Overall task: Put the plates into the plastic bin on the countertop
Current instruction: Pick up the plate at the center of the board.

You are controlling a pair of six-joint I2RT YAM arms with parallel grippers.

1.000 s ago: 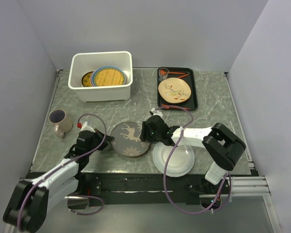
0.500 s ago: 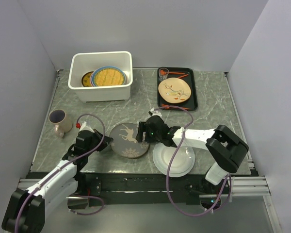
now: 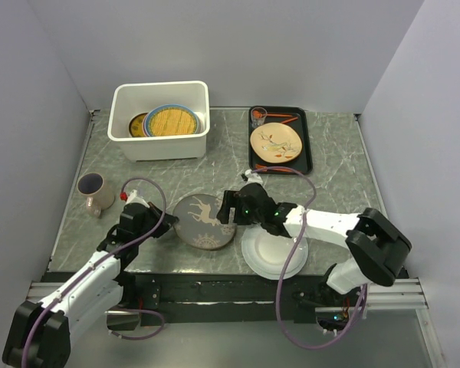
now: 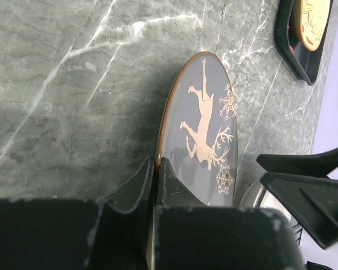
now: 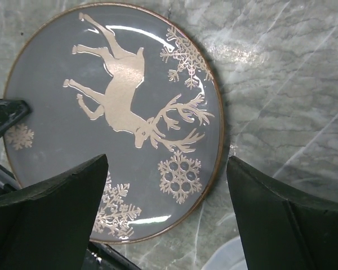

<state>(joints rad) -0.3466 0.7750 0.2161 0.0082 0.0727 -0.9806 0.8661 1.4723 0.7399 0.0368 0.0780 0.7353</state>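
Note:
A dark plate with a white deer (image 3: 204,220) is held above the grey countertop (image 3: 337,176) between the arms. My left gripper (image 3: 167,227) is shut on its near-left rim; in the left wrist view both fingers (image 4: 138,185) pinch the plate (image 4: 205,129) at its edge. Over the plate's right edge hovers my right gripper (image 3: 228,208), open wide, with the plate (image 5: 112,118) showing between the jaws (image 5: 168,163). A white plate (image 3: 274,250) lies under the right forearm. At the back left, the white plastic bin (image 3: 159,88) holds a gold-patterned plate (image 3: 171,121) on a blue one.
A mug (image 3: 93,192) stands at the left edge of the countertop. A black tray (image 3: 304,157) at the back right carries a peach flower plate (image 3: 275,142) and orange cutlery. Walls close in the left, back and right sides.
My right gripper's jaws have spread wide and it has risen slightly over the deer plate. The left gripper keeps its hold on the rim.

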